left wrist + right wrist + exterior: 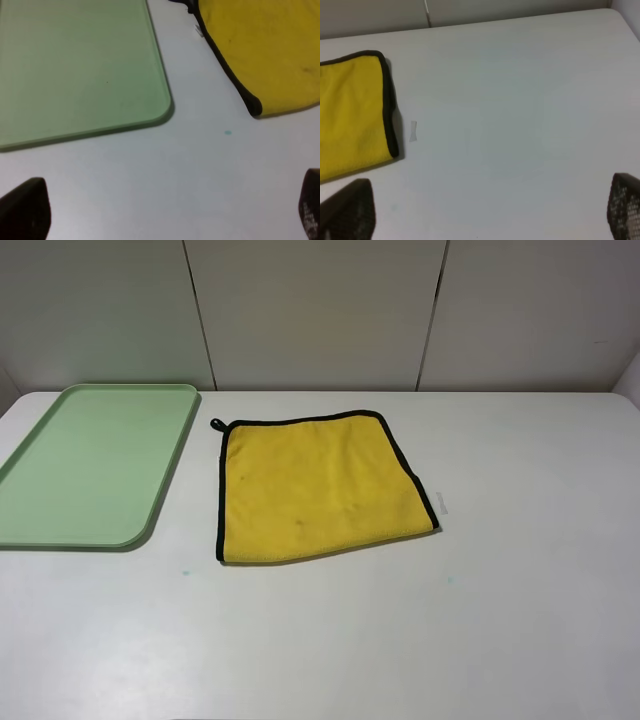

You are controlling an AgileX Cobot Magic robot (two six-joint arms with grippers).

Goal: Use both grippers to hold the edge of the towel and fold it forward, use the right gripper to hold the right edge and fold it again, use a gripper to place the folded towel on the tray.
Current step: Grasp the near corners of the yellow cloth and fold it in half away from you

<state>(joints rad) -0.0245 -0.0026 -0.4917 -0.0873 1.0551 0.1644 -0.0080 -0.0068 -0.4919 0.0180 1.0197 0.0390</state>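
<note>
The yellow towel lies flat on the white table, about in the middle. Black trim runs along its left, far and right sides, and a small loop sits at its far left corner. The pale green tray lies at the far left with nothing in it. Neither gripper shows in the high view. In the left wrist view my left gripper is open above bare table between the tray and the towel's corner. My right gripper is open over bare table, right of the towel.
A small white scrap lies on the table just off the towel's right edge, also seen as a white scrap in the right wrist view. A tiny teal speck marks the table near the towel's near left corner. Grey wall panels stand behind the table.
</note>
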